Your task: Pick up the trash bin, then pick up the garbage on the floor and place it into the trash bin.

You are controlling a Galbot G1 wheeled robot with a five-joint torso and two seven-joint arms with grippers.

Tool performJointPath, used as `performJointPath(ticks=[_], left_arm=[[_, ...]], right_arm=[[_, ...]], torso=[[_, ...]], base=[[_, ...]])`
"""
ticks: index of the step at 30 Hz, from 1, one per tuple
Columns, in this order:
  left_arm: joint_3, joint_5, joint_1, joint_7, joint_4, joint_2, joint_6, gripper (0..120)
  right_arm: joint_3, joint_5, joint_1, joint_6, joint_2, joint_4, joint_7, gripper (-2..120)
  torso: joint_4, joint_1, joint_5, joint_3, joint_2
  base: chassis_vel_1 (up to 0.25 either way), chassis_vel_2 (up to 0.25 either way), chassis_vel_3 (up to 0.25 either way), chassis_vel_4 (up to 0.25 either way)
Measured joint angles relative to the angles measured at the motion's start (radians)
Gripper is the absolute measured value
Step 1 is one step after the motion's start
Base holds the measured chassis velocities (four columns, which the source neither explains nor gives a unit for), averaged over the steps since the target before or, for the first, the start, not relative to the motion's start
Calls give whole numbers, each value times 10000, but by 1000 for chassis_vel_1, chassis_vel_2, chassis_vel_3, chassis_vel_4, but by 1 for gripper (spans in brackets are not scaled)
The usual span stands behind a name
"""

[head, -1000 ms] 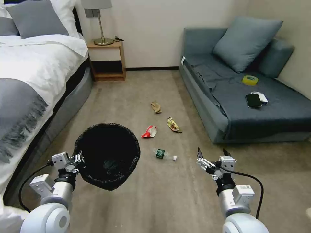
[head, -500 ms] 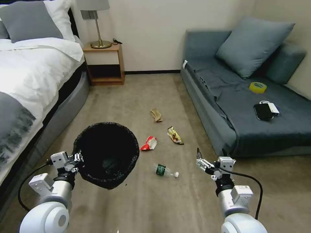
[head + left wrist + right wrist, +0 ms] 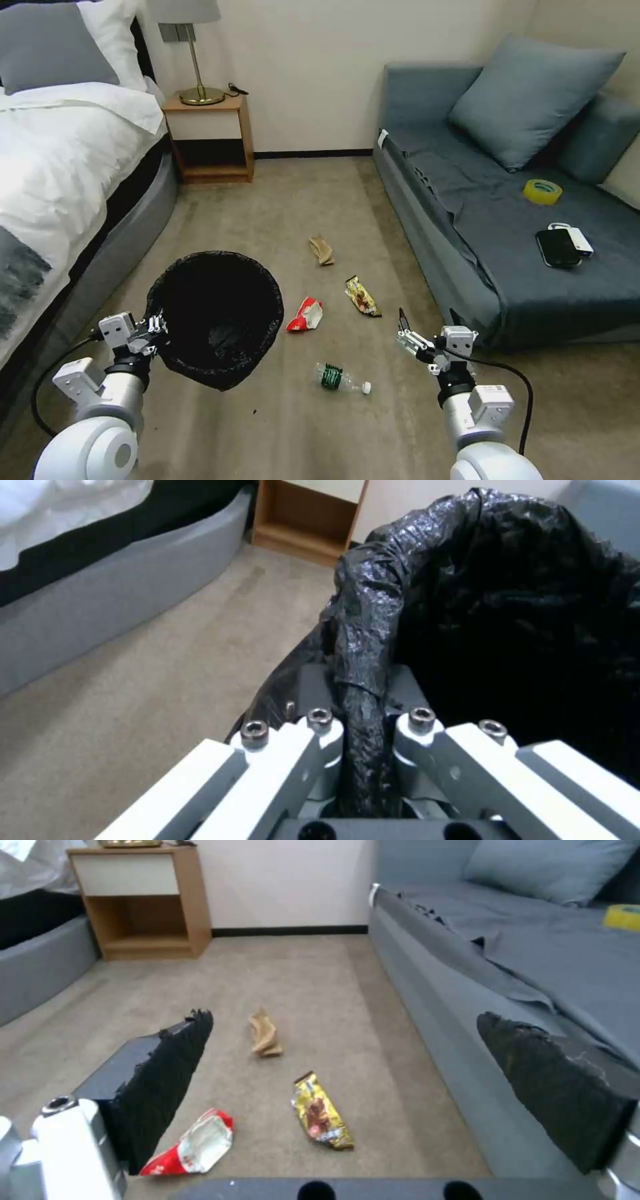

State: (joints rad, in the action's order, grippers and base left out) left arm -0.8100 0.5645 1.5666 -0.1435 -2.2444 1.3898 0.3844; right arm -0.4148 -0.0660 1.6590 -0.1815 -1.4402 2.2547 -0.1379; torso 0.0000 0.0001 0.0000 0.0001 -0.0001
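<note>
Crinkled black-bagged trash bin (image 3: 217, 317) rim pinched by left tool (image 3: 363, 730); right tool (image 3: 427, 320) spread.

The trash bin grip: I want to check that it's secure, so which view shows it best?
The left wrist view: the left claw pinches the trash bin rim's bag fold. The head view shows the bin whole, the grip small.

Head camera looks down the floor (image 3: 347, 427); 2 wrist cameras sit low, forward.

Black-lined trash bin (image 3: 220, 313), green-labelled clear bottle (image 3: 341, 379), red-white wrapper (image 3: 305, 315), yellow-red wrapper (image 3: 362, 296), tan paper (image 3: 322, 250).
</note>
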Motion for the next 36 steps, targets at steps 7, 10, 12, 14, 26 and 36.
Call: performJointPath(ticks=[7, 10, 12, 14, 26, 36], left_arm=[[-271, 119, -13, 54, 75, -70, 71, 4], [-386, 163, 22, 138, 76, -89, 84, 4], [-500, 221, 85, 215, 79, -96, 88, 4], [-585, 256, 129, 256, 90, -96, 88, 4], [-1463, 713, 263, 480, 281, -18, 88, 4], [-2070, 958, 490, 648, 439, 215, 7, 4]], right_arm=[[695, -251, -975, -142, 856, -673, 198, 100], [928, -590, -1463, -412, 1310, -956, 236, 100], [1220, -1112, -1975, -775, 1991, -1337, 347, 100], [1460, -1485, -2282, -1033, 2614, -1616, 425, 100], [4946, -4813, -6280, -3089, 5498, -4270, 2105, 100], [7910, -5210, -9331, -4070, 5676, -6676, 4252, 100]], torso=[[-1, 0, 1, -2, 0], [0, -1, 0, -1, 0], [1, 0, 3, -2, 1], [2, -1, 3, -1, 0], [2, 0, 2, -1, 0], [1, 0, 1, 0, 0]], base=[[0, 0, 0, 0], [0, 0, 0, 0], [0, 0, 0, 0], [0, 0, 0, 0], [0, 0, 0, 0], [0, 0, 0, 0]])
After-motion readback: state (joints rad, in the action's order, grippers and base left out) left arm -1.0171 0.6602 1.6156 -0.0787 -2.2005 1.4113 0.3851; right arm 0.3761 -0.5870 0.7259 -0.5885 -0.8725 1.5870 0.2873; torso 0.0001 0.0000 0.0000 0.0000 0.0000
